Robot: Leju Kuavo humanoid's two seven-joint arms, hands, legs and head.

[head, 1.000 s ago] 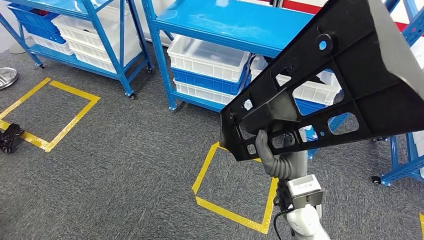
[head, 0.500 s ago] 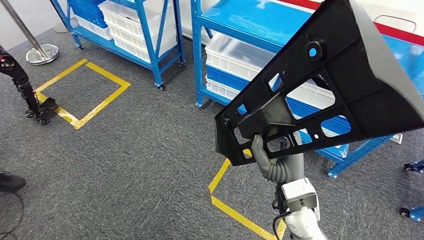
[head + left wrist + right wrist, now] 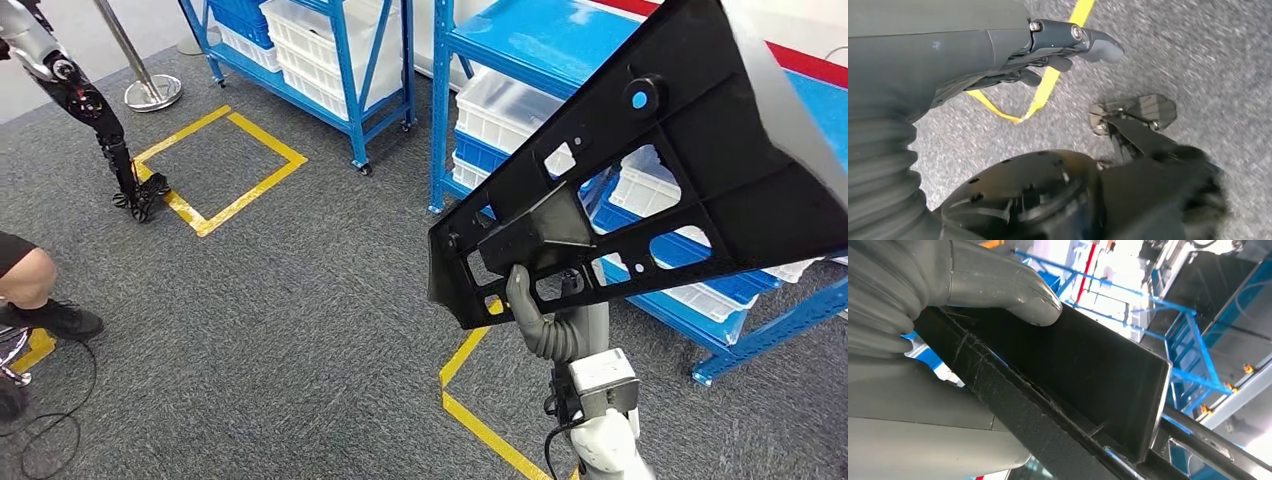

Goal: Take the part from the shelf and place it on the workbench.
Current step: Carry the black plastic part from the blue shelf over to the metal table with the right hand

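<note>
Right hand (image 3: 545,320) gripping black part (image 3: 660,170), held up near blue shelf (image 3: 520,40). Left hand (image 3: 1013,55) empty, fingers loosely apart over grey carpet (image 3: 280,340).

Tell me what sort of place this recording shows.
Probably a factory or warehouse storage area: blue steel shelving racks holding white and blue plastic bins, yellow tape squares marking spots on grey carpet, and the right hand carrying a large black moulded part.
</note>
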